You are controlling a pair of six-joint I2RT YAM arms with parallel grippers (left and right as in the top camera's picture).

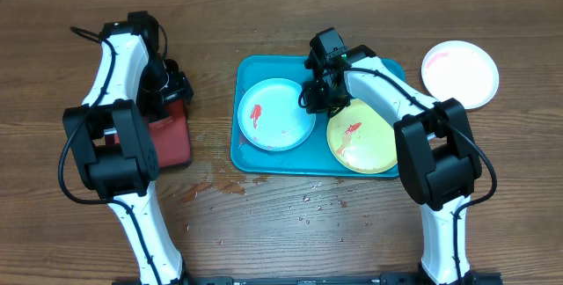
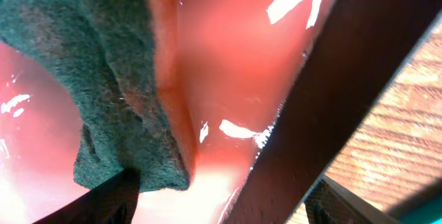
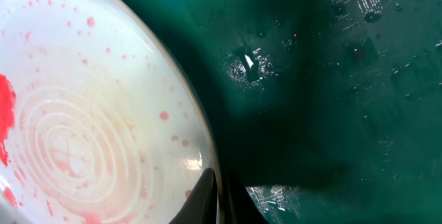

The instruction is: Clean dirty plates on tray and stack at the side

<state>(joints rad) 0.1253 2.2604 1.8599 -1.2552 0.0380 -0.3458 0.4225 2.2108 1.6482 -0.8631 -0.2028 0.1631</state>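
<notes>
We see a blue plate (image 1: 277, 113) and yellow-green plate (image 1: 365, 140) in the turquoise tray (image 1: 242, 149), a pinkish plate (image 1: 460, 74) far right. Right gripper (image 1: 324, 91) is shut at the blue plate's rim, left gripper (image 1: 176, 87) by a sponge (image 2: 90, 79); grips unclear.

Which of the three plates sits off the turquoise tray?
The pinkish-white plate, at far right; the light blue plate and yellow-green plate lie in the tray.

The turquoise tray (image 1: 264, 67) lies flat, holding the light blue plate (image 1: 277, 115) on its left and the yellow-green plate (image 1: 362, 142) on its right, both red-smeared. The pinkish-white plate (image 1: 459, 74) sits off the tray to its right, seemingly cleaner.
</notes>
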